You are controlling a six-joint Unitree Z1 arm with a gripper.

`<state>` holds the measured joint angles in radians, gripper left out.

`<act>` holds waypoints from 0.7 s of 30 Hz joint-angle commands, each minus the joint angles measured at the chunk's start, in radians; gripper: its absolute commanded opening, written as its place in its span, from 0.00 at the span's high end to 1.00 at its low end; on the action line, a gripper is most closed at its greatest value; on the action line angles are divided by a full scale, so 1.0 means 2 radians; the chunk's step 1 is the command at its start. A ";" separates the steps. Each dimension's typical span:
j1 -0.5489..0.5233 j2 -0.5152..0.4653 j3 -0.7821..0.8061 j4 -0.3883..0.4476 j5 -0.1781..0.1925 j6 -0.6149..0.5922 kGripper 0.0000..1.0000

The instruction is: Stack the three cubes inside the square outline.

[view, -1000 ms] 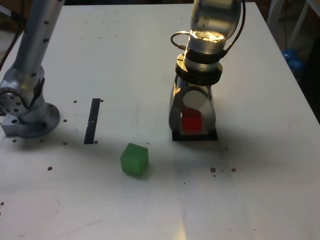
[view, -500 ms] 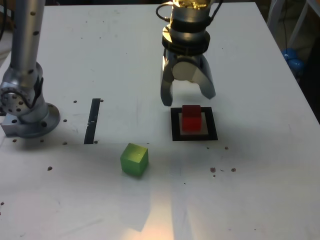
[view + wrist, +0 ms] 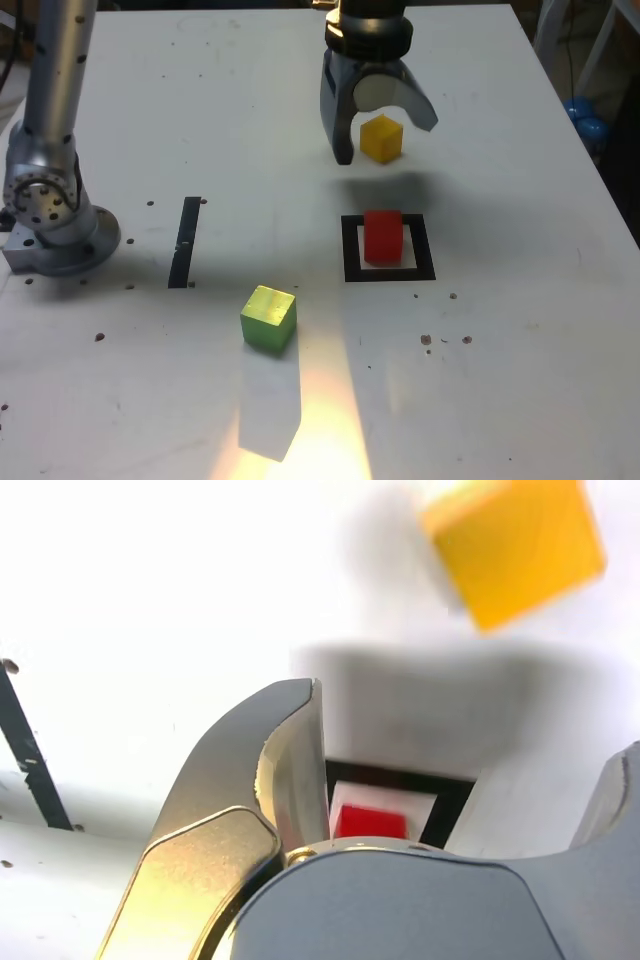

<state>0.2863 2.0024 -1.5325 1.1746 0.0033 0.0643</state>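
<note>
In the exterior view, starting at the left, steer well clear of the arm base point(image 3: 62, 238), then pass over the black strip point(image 3: 184, 243): not a place for stacking. Leave the green cube point(image 3: 268, 320) for later, alone on the worktop point(image 3: 130, 400), on the near side and to the left of the square outline point(image 3: 427, 250).

Farther right, look to the tool point(image 3: 386, 143): spread wide, pinching nothing, poised above the worktop on the far side of the outline. Seems bound for the yellow cube point(image 3: 381, 139), sitting far of the outline and roughly in line with the red cube point(image 3: 383, 238). Leave the red cube undisturbed, already inside the outline and fit to serve as the base.

For the yellow cube, go a little farther out before descending; in the wrist view, lies ahead of the fingers rather than between them. Also looks turned at an angle to them, so rotate the wrist to meet two opposite faces squarely. Centre first, then lower straight down with both fingers clear of the top edges. Close gently, low enough for a firm hold, without pushing sideways. Afterwards, lift well above the red cube before coming back nearer, to avoid clipping and shifting the base.
</note>
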 commanded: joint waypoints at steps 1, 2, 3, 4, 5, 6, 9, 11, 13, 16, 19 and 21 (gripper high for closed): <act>0.018 0.011 -0.010 0.006 0.000 -0.002 0.01; 0.025 0.015 -0.014 0.008 0.000 -0.003 0.01; 0.031 0.019 -0.018 0.011 0.000 -0.003 0.01; 0.038 0.023 -0.022 0.014 0.000 -0.003 0.01; 0.043 0.028 -0.026 0.016 0.000 -0.003 0.01; 0.049 0.033 -0.030 0.018 0.000 -0.003 0.01; 0.062 0.050 -0.040 0.022 0.000 -0.003 0.01; 0.070 0.062 -0.047 0.022 -0.001 -0.002 0.02; 0.075 0.075 -0.056 0.022 -0.001 -0.002 0.02; 0.078 0.092 -0.072 0.023 -0.002 -0.001 0.04; 0.078 0.107 -0.091 0.029 -0.002 -0.001 0.09; 0.078 0.113 -0.101 0.035 -0.001 -0.002 0.15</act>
<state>0.4429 2.2255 -1.7296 1.2399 0.0011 0.0610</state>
